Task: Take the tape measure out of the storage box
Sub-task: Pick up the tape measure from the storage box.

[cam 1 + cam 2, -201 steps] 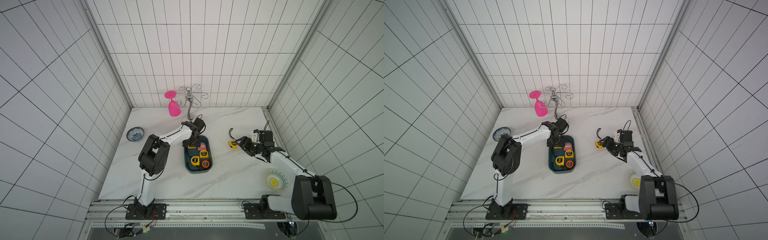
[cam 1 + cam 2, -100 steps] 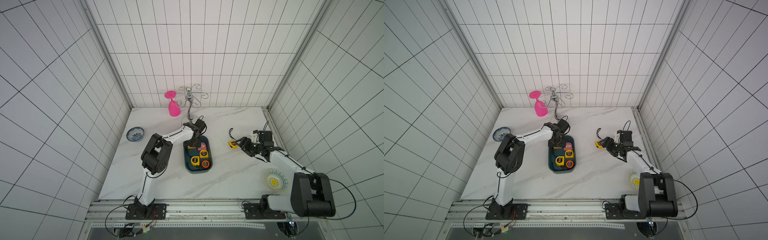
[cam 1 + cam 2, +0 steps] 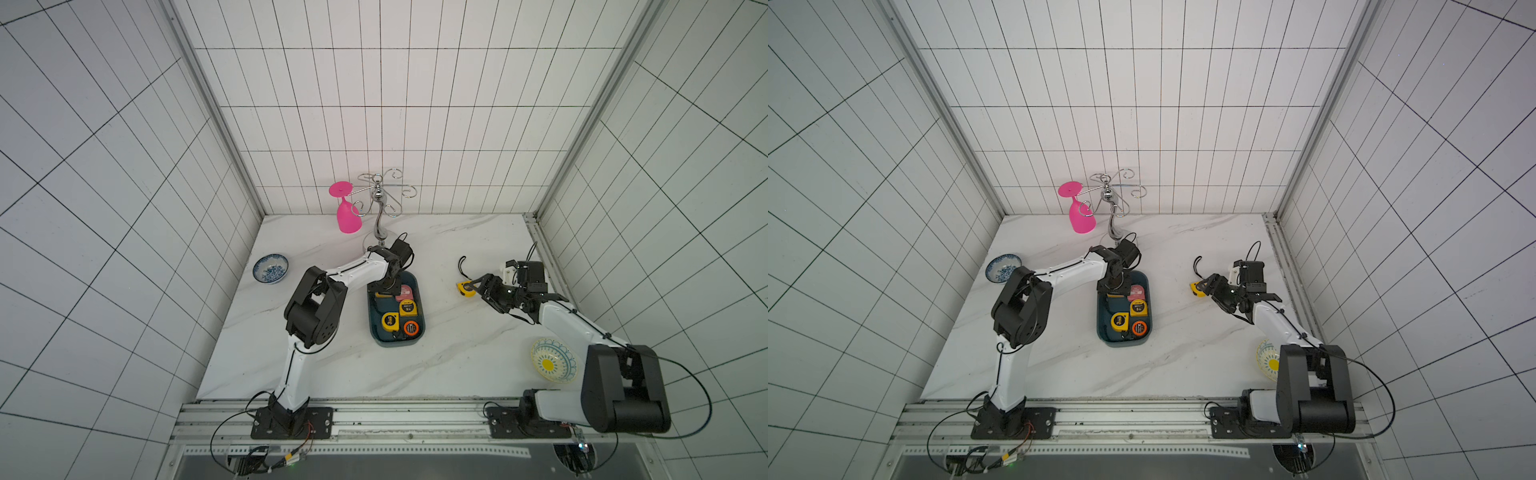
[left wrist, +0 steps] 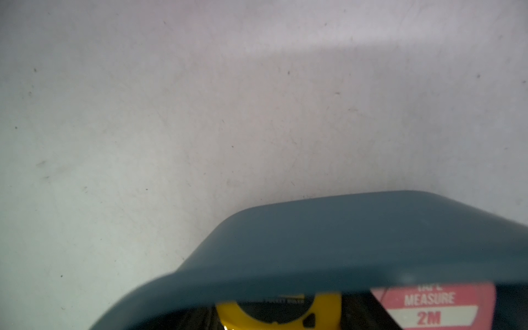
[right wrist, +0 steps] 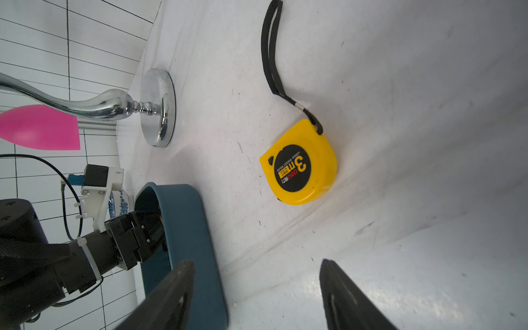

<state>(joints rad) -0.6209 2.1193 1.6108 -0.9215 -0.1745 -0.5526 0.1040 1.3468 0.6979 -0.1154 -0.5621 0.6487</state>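
Left wrist view: the tape measure, yellow, lies inside the box, just behind its wall and beside a pink tape. In both top views this is the box's end farthest from the arm bases, and other tapes fill the nearer part. The left claw reaches down into that far end over the yellow case. Its jaw tips are hidden, so whether the jaws still stand clear of the case or are clamped on it cannot be told. The right claw has its jaws apart and empty, facing a loose tape on the table, apart from the box. The step in hand appears to be gripping. It is best done by seating the jaws squarely across the case and then lifting straight up past the rim before any sideways travel. Otherwise the wall or the pink neighbour may snag and the light box may be dragged.
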